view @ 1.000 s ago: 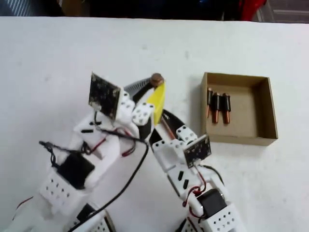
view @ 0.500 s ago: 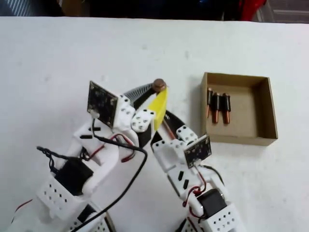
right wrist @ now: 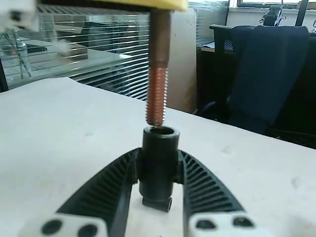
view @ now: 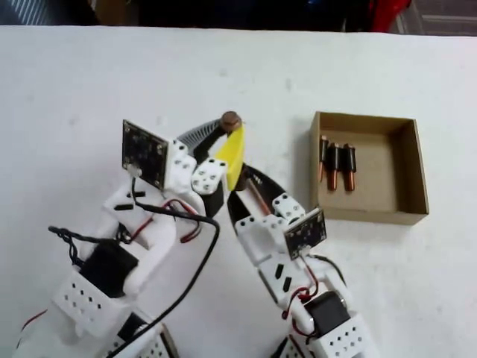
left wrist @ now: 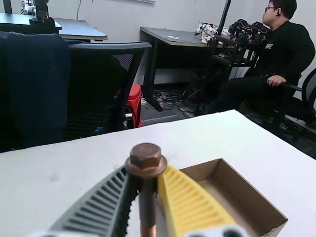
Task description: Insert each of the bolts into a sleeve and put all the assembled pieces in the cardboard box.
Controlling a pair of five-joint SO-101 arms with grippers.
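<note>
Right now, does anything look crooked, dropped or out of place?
Nothing stands out. The bolt hangs upright just above the sleeve, roughly in line with its bore, and three assembled pieces lie side by side in the cardboard box.

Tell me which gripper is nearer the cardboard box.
Right, narrowly. The right gripper, shut on the sleeve, lies apart from the cardboard box; the left gripper, holding the bolt, is farther off.

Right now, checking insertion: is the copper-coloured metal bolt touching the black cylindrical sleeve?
Cannot tell. Right wrist view: the copper-coloured metal bolt hangs at the mouth of the black cylindrical sleeve, with no plain gap or contact.
</note>
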